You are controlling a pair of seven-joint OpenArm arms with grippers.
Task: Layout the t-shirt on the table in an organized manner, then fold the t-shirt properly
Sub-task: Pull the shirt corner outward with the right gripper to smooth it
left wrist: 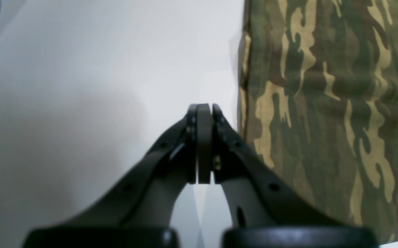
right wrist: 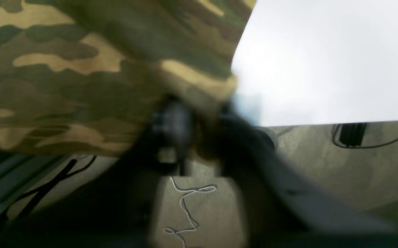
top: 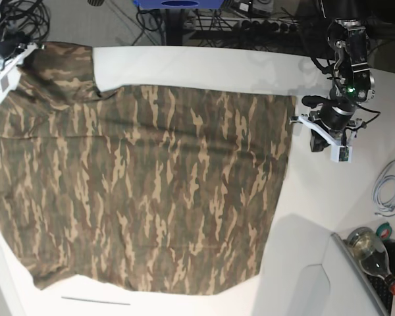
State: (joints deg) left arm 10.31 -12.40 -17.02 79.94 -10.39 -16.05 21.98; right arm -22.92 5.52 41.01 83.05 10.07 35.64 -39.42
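Pinching the t-shirt (right wrist: 92, 72) at its corner by the table (right wrist: 323, 62) edge with right gripper (right wrist: 199, 120) jaws closing, blurry but apparently for straightening. Idling left gripper (left wrist: 204, 113) beside the hem, jaws closed, empty. Lying mostly spread flat.

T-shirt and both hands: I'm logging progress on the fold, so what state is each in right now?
t-shirt: spread flat on the table, not yet folded, one sleeve at the far corner.
left hand: shut, empty, beside the shirt's edge, not touching the cloth.
right hand: blurred, closing on the t-shirt's edge at the table corner.
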